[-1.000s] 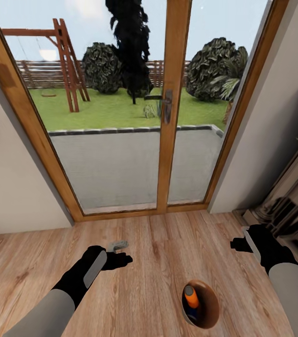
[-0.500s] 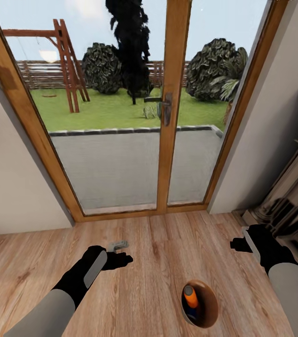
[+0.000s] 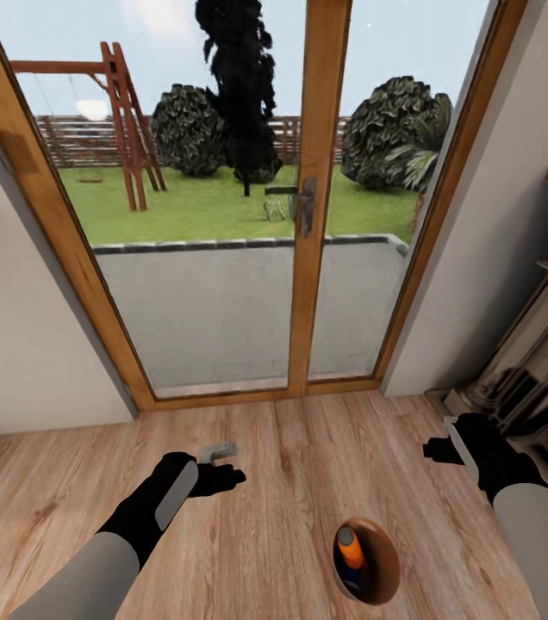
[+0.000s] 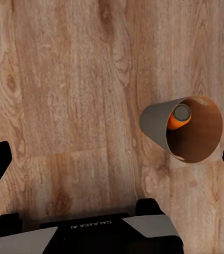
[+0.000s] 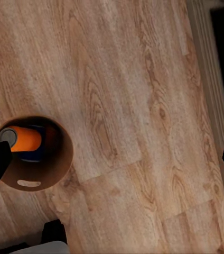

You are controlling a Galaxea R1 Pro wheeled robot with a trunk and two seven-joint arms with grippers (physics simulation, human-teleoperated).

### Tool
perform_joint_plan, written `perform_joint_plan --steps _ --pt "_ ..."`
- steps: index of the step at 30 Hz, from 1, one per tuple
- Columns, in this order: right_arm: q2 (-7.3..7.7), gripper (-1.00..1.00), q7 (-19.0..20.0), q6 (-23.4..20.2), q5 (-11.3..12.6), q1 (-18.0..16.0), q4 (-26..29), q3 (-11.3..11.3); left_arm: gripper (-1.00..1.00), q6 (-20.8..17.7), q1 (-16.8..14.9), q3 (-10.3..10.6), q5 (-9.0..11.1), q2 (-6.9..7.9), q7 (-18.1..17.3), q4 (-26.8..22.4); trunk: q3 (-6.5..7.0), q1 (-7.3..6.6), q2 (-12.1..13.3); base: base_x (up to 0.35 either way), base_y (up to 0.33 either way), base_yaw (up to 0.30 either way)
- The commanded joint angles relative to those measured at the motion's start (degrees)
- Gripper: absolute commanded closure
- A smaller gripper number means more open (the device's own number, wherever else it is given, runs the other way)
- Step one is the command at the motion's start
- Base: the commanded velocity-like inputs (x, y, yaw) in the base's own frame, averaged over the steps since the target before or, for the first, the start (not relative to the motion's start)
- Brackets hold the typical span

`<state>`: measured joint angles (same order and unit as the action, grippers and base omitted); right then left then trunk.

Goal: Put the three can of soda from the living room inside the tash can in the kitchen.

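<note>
the trash can (image 3: pixel 388 564) stands on the wood floor (image 3: pixel 283 482) between my arms, an orange can (image 3: pixel 351 547) inside over something dark blue. both grippers, left (image 3: pixel 222 476) and right (image 3: pixel 433 449), are spread and empty; i'd steer slowly, bin centred.

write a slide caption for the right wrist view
Right wrist camera looks down at a brown bin on the plank floor, an orange can lying inside.

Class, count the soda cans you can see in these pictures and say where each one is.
2: an orange can and a dark blue can beneath it, both inside the bin on the wood floor. A third may be hidden underneath.
</note>
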<state>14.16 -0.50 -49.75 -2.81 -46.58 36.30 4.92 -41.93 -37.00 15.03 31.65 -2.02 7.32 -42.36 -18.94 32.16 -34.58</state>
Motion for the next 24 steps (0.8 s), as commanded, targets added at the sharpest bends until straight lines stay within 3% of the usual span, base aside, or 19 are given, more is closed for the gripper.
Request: perform_joint_plan --steps 1,24 --pt "0.0 -1.0 0.0 0.0 0.0 0.0 0.0 0.0 -1.0 0.0 0.0 0.0 0.0 0.0 0.0 0.0 0.27 -0.22 0.4 0.0 0.0 0.0" --pt "-0.07 -1.0 -0.2 0.1 0.0 0.0 0.0 -0.1 -1.0 0.0 0.0 0.0 -0.1 0.0 0.0 -0.1 6.49 -5.27 9.6 0.0 0.0 0.0"
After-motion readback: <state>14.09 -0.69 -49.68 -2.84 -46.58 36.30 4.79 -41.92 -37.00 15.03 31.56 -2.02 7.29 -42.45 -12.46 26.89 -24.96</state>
